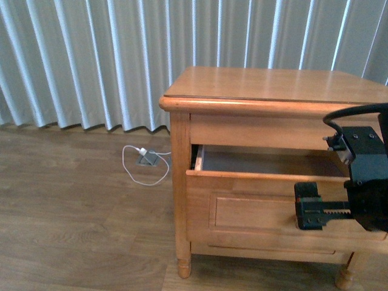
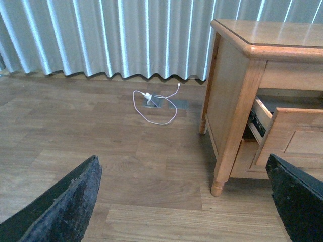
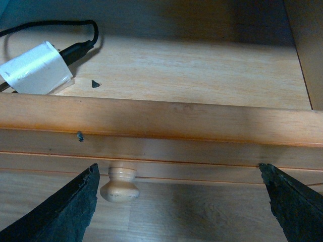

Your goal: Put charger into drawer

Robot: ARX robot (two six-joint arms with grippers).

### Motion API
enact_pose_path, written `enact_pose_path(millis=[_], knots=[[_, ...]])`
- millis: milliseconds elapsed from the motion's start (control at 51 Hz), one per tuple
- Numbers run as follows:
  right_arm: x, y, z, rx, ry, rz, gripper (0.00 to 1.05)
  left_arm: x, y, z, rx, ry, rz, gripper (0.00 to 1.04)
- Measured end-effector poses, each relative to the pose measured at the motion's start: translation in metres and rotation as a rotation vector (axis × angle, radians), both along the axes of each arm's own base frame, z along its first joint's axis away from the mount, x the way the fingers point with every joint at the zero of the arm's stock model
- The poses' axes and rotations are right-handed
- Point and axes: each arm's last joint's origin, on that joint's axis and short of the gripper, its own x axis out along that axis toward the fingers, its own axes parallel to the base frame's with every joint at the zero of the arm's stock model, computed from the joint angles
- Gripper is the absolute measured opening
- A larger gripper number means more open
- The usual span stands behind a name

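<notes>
The drawer [image 1: 242, 209] of the wooden nightstand stands pulled out, its pale inside [image 3: 192, 65] showing in the right wrist view. The charger [image 3: 38, 68], a white block, lies inside the drawer near one end, and its black cable [image 3: 75, 48] curls behind it. My right gripper [image 3: 179, 201] is open just outside the drawer front, above the round pale knob [image 3: 120, 184], and holds nothing. In the front view that gripper [image 1: 308, 206] hangs before the drawer's front panel. My left gripper [image 2: 184, 217] is open over the floor, left of the nightstand, with the open drawer [image 2: 298, 136] at the far side.
A thin white looped cable with a small grey box [image 1: 145, 160] lies on the wooden floor by the curtain [image 1: 91, 60], also seen as a white cable loop [image 2: 154, 103] from the left wrist. The nightstand top [image 1: 273, 85] overhangs the drawer.
</notes>
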Motion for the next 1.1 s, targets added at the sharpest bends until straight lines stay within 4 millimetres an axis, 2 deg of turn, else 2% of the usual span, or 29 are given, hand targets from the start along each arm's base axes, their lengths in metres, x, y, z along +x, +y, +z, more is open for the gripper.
enact_pose_path(millis=[157,353,627,1097], knots=[[0.024,0.005,-0.001,0.026,-0.06,-0.04,0.96,0.0,0.0,0.0,0.0,0.0,0.0,0.99],[0.044,0.008,-0.007,0.049,-0.118,-0.069,0.96,0.0,0.0,0.0,0.0,0.0,0.0,0.99],[0.059,0.01,-0.021,0.096,-0.219,-0.106,0.96,0.0,0.0,0.0,0.0,0.0,0.0,0.99],[0.074,0.013,-0.029,0.105,-0.292,-0.13,0.96,0.0,0.0,0.0,0.0,0.0,0.0,0.99]])
